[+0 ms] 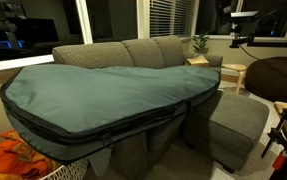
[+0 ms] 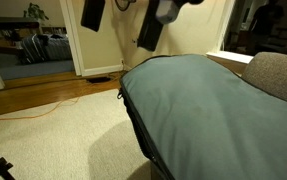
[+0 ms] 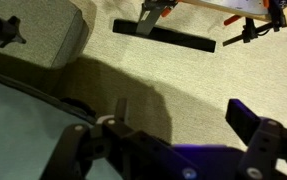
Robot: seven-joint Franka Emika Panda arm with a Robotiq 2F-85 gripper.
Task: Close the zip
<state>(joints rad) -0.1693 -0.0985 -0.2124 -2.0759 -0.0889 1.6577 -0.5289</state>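
A huge teal-grey padded bag (image 1: 103, 90) lies across the grey sofa (image 1: 143, 50). The zip (image 1: 123, 125) is a black track along the bag's front edge. It shows again as the zip (image 2: 133, 120) down the bag's left edge, and as the zip (image 3: 38, 92) beside teal fabric in the wrist view. I cannot make out its pull. My gripper (image 3: 183, 112) is open and holds nothing. It hangs over the carpet, off to the right of the zip. In an exterior view the gripper (image 2: 120, 27) hangs high up, off to the side of the bag.
A grey ottoman (image 1: 235, 120) stands in front of the sofa's right end and shows as the ottoman (image 3: 43, 35) in the wrist view. A table with black and red clamps on its edge stands on the carpet. An orange cable (image 2: 43, 108) crosses the floor. Orange cloth (image 1: 8, 160) fills a basket.
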